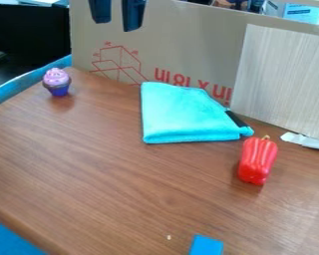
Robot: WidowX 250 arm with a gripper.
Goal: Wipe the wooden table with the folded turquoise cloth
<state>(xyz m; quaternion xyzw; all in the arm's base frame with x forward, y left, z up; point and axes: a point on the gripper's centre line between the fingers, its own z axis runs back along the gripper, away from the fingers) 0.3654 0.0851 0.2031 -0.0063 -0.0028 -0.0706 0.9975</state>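
Observation:
My gripper (117, 17) hangs at the top edge, left of centre, high in front of the cardboard, its two black fingers apart with nothing between them. Below it and to the right, a folded turquoise cloth (182, 114) lies flat on the brown wooden table (122, 174). A dark object (236, 118) lies against the cloth's right edge. Right of the cloth lies a red toy pepper (258, 160), its stem toward the back. At the far left stands a toy cupcake (57, 82) with pink-purple topping and a purple-blue base.
A cardboard panel (189, 47) with red print stands along the back, with a pale wood-grain board (285, 79) at its right. A whitish strip (305, 141) lies near the right edge. A blue piece (207, 245) shows at the front edge, and blue material (12, 239) at the lower left.

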